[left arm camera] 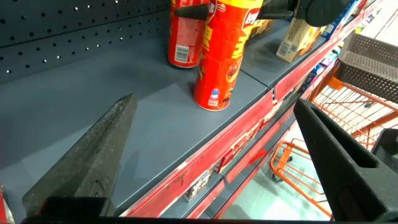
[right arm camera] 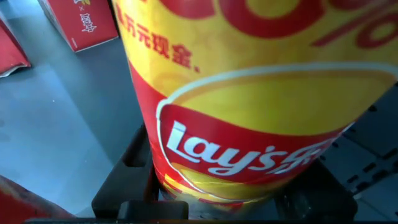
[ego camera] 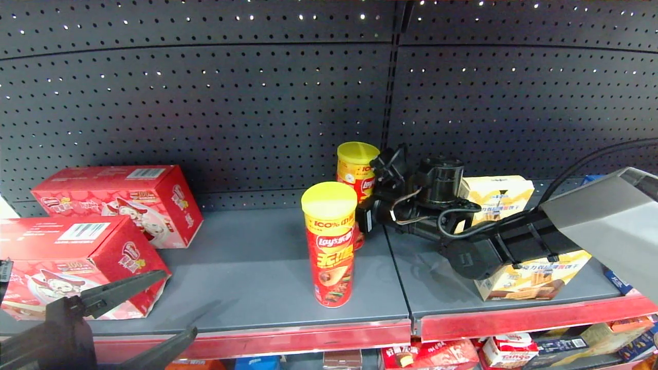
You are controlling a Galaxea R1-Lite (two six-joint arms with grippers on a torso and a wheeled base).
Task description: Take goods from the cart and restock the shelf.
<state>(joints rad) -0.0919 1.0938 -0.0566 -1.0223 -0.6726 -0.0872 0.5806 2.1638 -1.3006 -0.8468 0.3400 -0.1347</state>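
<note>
Two red chip cans with yellow lids stand on the grey shelf (ego camera: 241,267). The front can (ego camera: 329,244) (left arm camera: 221,56) stands free near the shelf's front edge. The rear can (ego camera: 353,169) (left arm camera: 183,34) (right arm camera: 249,106) stands upright close to the pegboard, and my right gripper (ego camera: 362,208) is shut on its lower half, reaching in from the right. One black finger (right arm camera: 127,171) shows beside the can's body. My left gripper (ego camera: 177,306) (left arm camera: 211,162) hangs open and holds nothing, low at the front left, before the shelf edge.
Two red boxes (ego camera: 123,200) (ego camera: 72,262) lie at the shelf's left. Beige biscuit boxes (ego camera: 496,198) (ego camera: 534,280) stand at the right, behind and under my right arm. Packets (ego camera: 432,354) fill the lower shelf. An orange cart (left arm camera: 348,93) stands beside the shelf.
</note>
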